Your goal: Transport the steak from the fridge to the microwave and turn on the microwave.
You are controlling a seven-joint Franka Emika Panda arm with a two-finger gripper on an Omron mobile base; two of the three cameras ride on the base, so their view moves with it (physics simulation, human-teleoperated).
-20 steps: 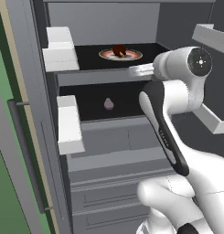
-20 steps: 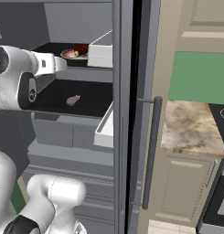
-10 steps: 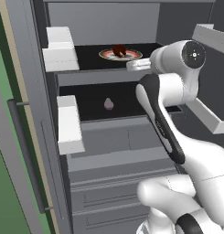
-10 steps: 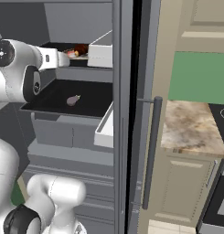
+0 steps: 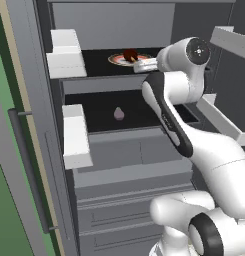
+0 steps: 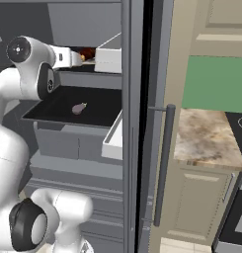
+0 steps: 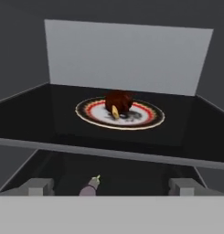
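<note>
The steak, a dark red-brown lump, lies on a round plate with a reddish rim on the upper black shelf of the open fridge. My gripper hangs level at the front edge of that shelf, pointing at the steak and a short way from it. Its jaws stand open with nothing between them. The microwave is out of view.
A small pale pinkish bulb lies on the shelf below. White door bins flank the shelves, with grey drawers underneath. The fridge door edge and handle stand right, beside a speckled counter.
The hand has risen a little and moved forward toward the upper shelf and the plate. The jaws have stayed open.
</note>
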